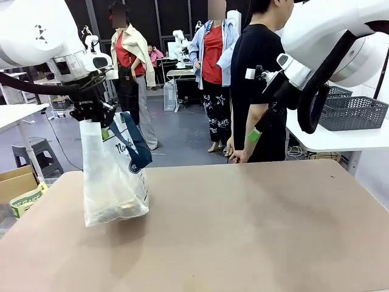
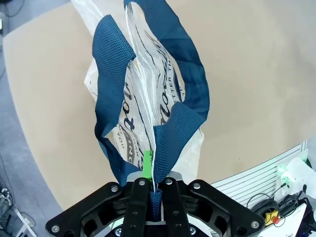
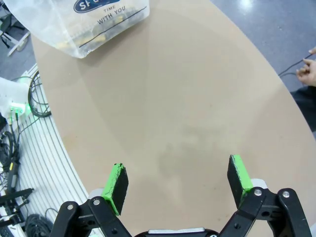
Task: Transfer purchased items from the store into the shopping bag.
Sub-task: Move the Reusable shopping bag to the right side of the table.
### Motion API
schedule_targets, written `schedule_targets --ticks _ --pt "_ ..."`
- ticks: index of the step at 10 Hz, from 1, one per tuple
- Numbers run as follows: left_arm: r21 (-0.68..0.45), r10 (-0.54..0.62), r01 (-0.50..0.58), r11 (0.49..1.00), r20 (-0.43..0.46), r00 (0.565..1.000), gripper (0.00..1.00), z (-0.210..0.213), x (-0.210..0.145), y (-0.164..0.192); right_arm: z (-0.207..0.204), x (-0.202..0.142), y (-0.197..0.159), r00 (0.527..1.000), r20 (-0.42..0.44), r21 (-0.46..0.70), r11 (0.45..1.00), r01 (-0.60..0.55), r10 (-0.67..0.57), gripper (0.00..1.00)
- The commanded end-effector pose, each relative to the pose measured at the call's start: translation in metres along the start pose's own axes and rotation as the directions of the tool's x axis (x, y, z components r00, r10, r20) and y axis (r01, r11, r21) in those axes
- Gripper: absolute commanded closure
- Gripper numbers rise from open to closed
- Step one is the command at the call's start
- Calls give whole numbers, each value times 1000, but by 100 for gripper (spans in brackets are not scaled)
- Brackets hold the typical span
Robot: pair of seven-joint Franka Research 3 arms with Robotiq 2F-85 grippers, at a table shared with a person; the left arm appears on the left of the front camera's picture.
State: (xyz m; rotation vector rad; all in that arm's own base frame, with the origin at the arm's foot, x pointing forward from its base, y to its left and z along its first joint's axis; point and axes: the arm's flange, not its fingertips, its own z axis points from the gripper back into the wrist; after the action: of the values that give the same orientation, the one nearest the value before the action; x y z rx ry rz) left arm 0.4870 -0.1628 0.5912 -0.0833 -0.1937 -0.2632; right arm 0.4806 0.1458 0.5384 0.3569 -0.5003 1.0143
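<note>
Shopping bag (image 1: 112, 176): hangs from left gripper (image 1: 100, 118), base resting on counter (image 1: 243, 225) at robot's left.

Bag is thin translucent whitish plastic film, crinkled, w/ navy woven-mesh strap handles (image 2: 175, 74) and navy script lettering on side. In left wrist view the left gripper (image 2: 150, 190) has black fingers (image 2: 133, 207) pressed together, pinching a navy strap end; green pad edge visible beside strap. Bag mouth partly open betw. the two handle loops. Dim yellowish contents show through film near bag bottom (image 3: 79, 24); individual items can't be made out. Right gripper (image 3: 177, 180) is held above bare counter (image 3: 187, 108), fingers (image 3: 117, 186) spread wide w/ green pads facing, nothing betw. them. Counter is smooth tan board, rounded edge. Person (image 1: 258, 79) in black tee stands at far side, hand (image 3: 307, 69) near counter edge.
</note>
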Motion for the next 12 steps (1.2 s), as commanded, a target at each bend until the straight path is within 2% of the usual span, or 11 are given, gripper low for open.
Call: schedule_targets --ticks 1,3,4,7,9,12 --pt "3 8 -8 1000 21 1000 100 10 0 1 0 3 1 1000 -1 1 1000 16 -16 0" --pt "0 0 0 1000 0 1000 100 0 0 0 0 3 1 1000 -1 1 1000 16 -16 0" --pt "19 -16 15 1000 25 1000 100 3 -4 9 0 3 1 1000 -1 1 1000 16 -16 0" --pt "73 -51 48 996 44 998 100 6 -10 58 0 3 1 1000 -1 1 1000 16 -16 0" --pt "98 -12 5 995 71 997 100 10 -22 87 0 3 1 1000 -1 1 1000 16 -16 0" --pt "88 7 -10 996 32 999 100 -4 -40 131 0 3 1 1000 -1 1 1000 16 -16 0"
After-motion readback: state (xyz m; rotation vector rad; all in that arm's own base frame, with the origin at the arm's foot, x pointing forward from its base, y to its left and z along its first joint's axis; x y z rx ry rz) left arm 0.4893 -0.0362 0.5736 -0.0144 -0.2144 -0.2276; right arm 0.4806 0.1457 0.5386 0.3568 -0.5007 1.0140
